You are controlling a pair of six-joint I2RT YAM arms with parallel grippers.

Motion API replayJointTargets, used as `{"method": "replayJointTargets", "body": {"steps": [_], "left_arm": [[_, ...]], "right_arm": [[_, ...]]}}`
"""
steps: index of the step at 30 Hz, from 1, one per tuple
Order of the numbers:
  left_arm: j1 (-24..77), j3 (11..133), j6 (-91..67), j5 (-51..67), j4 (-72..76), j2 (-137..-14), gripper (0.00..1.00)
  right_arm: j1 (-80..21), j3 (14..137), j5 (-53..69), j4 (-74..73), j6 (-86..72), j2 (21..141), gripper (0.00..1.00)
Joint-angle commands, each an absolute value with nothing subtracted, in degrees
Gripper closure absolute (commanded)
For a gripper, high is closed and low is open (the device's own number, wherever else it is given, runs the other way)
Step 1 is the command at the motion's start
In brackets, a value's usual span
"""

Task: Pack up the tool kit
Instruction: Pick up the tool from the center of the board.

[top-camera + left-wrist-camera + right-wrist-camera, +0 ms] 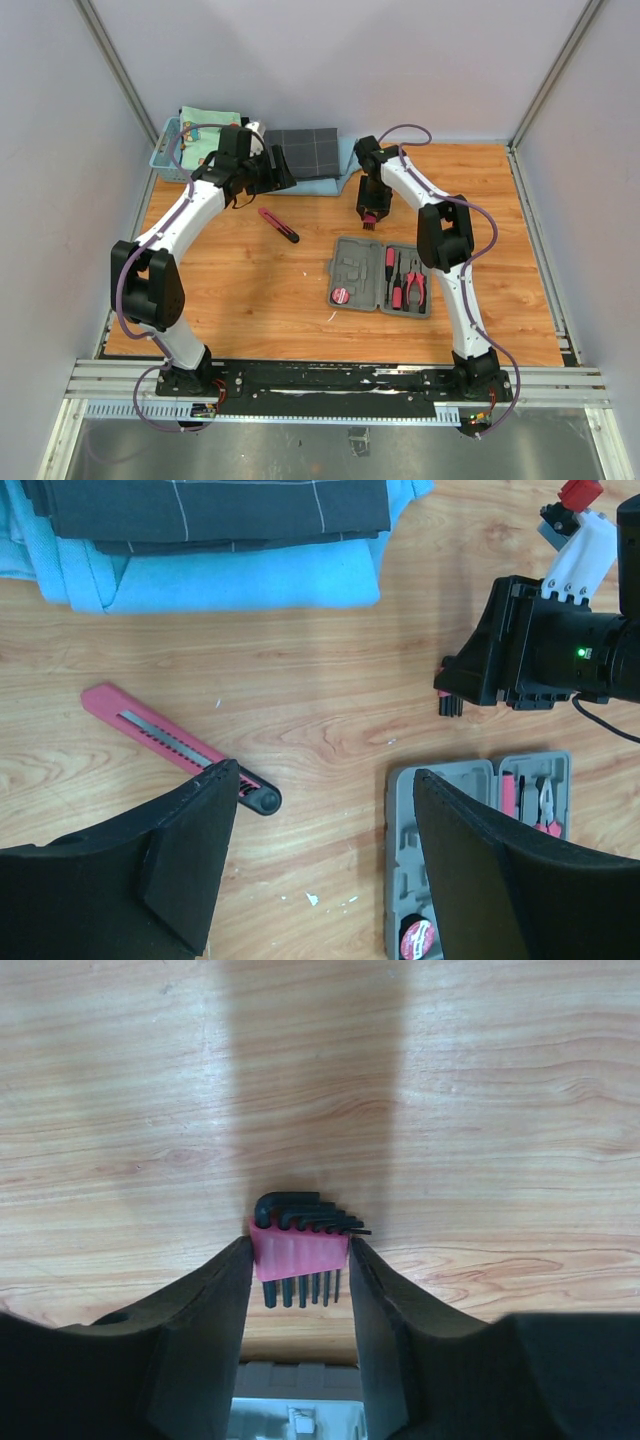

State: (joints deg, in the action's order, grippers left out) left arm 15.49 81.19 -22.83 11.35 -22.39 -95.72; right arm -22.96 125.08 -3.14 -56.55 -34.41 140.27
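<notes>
The grey tool kit case [380, 275] lies open on the wooden table, with pink-and-black pliers [415, 290], screwdrivers [390, 266] and a round tape [342, 296] in its slots. A pink knife [279, 225] lies loose to its left, also seen in the left wrist view as the knife [150, 735]. My right gripper [300, 1245] points down behind the case, its fingers pressed on both sides of a pink holder of black hex keys [298, 1255] resting on the table. My left gripper [325, 775] hovers open and empty behind the knife, near the dark folded cloth.
A dark checked folded cloth [305, 150] lies on a light blue towel [230, 580] at the back. A light blue basket [172, 152] with fabric in it stands at the back left corner. Walls close in the table on three sides.
</notes>
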Motion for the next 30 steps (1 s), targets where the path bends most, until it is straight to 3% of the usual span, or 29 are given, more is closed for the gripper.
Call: {"method": "replayJointTargets", "body": {"steps": [1,12,30], "left_arm": [[15.0,81.0,-22.9,12.1,-21.4,-94.0,0.26],[15.0,81.3,-23.0,12.5,-21.6,-94.7,0.26],[15.1,82.1,-23.2,12.6,-21.4,-95.5,0.26]], "right_arm": [[-22.9,125.5,-4.5,-58.0,-35.3,142.6,0.59],[-22.9,125.3,-4.9,-58.4,-35.0,140.2,0.83],[-24.2,129.6,-5.1,-60.2,-33.5,128.0,0.86]]}}
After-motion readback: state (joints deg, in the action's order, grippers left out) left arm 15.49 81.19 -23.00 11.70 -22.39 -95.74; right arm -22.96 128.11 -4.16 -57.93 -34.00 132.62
